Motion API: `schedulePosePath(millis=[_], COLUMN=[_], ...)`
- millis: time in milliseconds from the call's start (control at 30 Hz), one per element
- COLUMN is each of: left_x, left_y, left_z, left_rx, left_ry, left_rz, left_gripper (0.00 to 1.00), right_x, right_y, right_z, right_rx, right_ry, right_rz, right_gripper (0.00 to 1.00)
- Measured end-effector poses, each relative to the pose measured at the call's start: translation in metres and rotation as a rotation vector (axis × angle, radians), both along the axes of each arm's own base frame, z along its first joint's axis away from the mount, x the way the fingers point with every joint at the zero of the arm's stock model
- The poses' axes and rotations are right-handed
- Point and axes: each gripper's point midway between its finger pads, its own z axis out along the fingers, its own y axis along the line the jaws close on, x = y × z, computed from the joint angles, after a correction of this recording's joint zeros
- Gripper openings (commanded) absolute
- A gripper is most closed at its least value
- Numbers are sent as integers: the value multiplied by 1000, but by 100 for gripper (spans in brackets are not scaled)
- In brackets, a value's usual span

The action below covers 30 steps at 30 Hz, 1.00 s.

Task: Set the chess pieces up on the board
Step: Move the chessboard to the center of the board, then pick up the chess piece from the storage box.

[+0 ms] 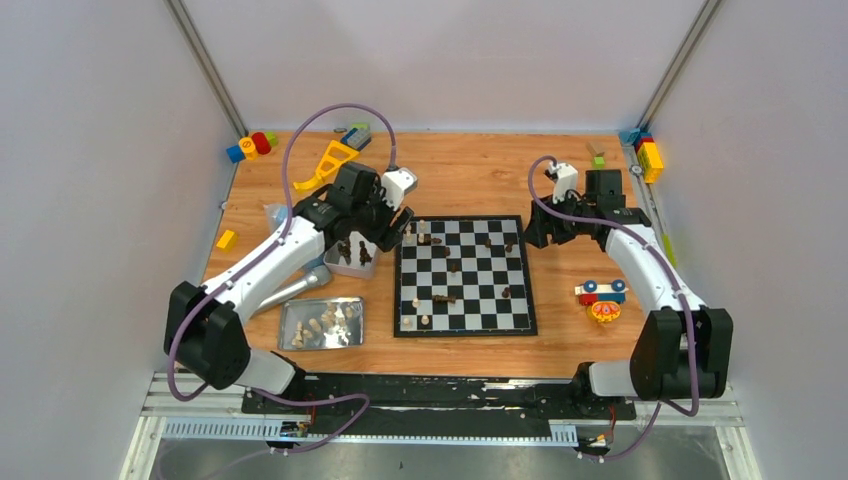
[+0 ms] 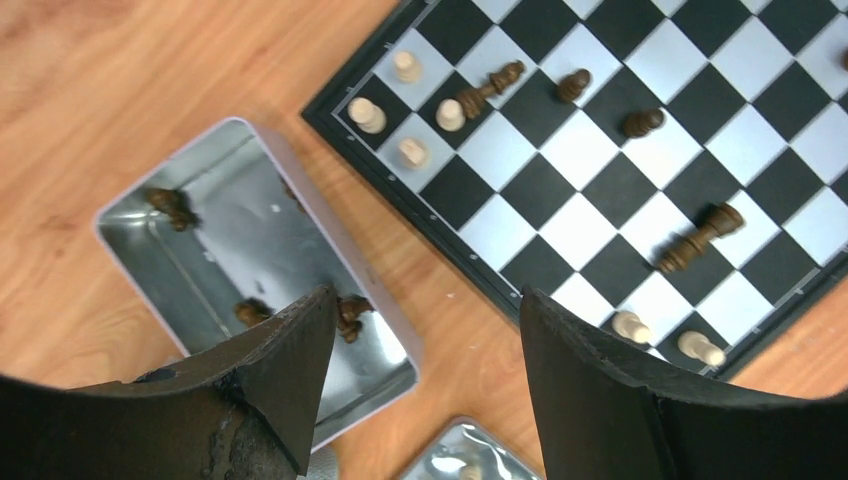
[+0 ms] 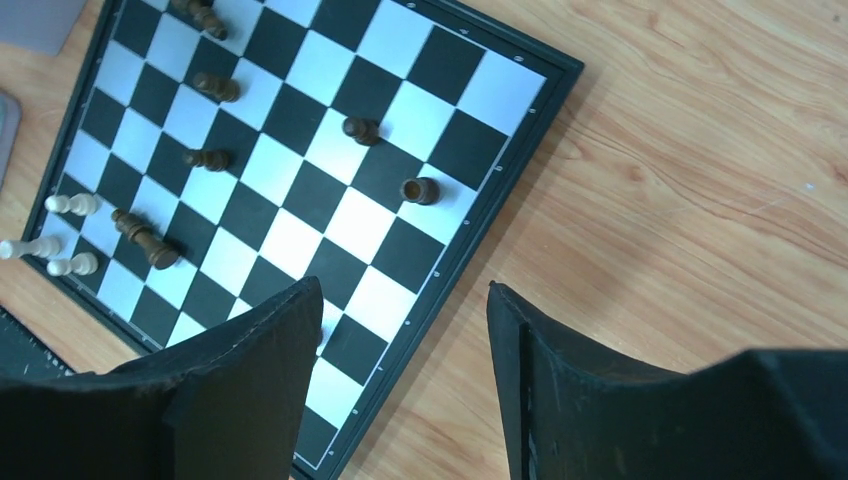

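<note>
Bright, even light from above washes the table (image 1: pixel 480 170), leaving only short, soft shadows beside the arms. In the overhead view the chess pieces (image 1: pixel 445 298) are small but still visible. White squares of the board (image 2: pixel 575 230) glare bluish in the left wrist view, and the metal tray (image 2: pixel 240 220) gleams. Both wrist views show the tool fingers (image 3: pixel 250 390) dark, near and slightly soft.

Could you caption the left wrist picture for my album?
Open left gripper hovers near a pale plastic box of dark chess pieces beside the board.
</note>
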Motion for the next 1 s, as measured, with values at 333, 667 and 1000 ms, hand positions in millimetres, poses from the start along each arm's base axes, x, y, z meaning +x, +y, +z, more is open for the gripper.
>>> schedulePosePath(millis=[333,667,1000], left_x=[51,59,57], left_y=[31,72,66], left_z=[13,-26,-41], left_rx=[95,163,189], left_ry=[-50,86,106], left_rz=[126,202,121], left_gripper=[75,75,64], right_x=[-22,-36,-52], right_y=[22,50,85], right_z=[16,26,-1], right_rx=[42,33,-25], right_ry=[-78,-130,-79], right_rz=[140,249,383], right_gripper=[61,58,55])
